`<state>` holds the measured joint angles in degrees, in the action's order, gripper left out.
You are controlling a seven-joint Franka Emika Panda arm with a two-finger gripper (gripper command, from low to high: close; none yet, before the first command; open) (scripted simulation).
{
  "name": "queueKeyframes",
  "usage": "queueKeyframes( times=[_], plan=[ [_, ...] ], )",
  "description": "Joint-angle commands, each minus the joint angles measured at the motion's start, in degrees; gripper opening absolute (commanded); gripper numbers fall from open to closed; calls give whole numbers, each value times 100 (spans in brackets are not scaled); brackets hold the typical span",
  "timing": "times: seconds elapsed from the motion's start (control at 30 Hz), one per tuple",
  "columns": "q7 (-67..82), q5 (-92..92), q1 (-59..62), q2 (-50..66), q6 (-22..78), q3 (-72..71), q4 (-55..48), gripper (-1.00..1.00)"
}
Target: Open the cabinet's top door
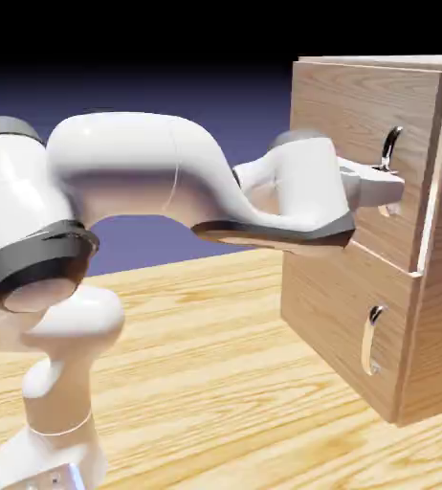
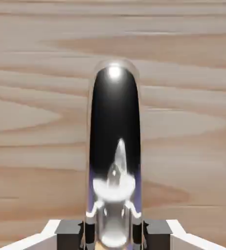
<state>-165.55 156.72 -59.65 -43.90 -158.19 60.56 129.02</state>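
The light-brown wood-grain cabinet (image 1: 440, 316) stands at the exterior view's right. Its top door (image 1: 354, 134) is the taller upper panel, and it stands slightly ajar. The door's curved silver handle (image 1: 389, 145) sticks out toward the arm. My gripper (image 1: 387, 180) has reached the handle's lower part. In the hand view the handle (image 2: 115, 122) rises dark and shiny up the middle, over the door's wood (image 2: 36, 122). My gripper (image 2: 113, 228) is shut on the handle's base, with a grey fingertip (image 2: 89, 229) pressed against each side of it.
Below the top door sits the shorter lower door (image 1: 335, 316) with its small silver handle (image 1: 371, 340). The white arm (image 1: 139, 182) spans from the lower left across to the cabinet, above the wooden table (image 1: 206, 383).
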Motion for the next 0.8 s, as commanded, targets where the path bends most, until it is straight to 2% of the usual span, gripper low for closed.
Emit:
queueKeyframes(
  times=[0.0, 0.43, 0.77],
  plan=[
    [-2, -106, 207, 19, 89, -177, 143, -100],
    [-46, -1619, 2882, -20, 871, -2757, 1654, -100],
    [-45, -3014, 4804, -388, 946, -4834, 2383, -100]
  ],
)
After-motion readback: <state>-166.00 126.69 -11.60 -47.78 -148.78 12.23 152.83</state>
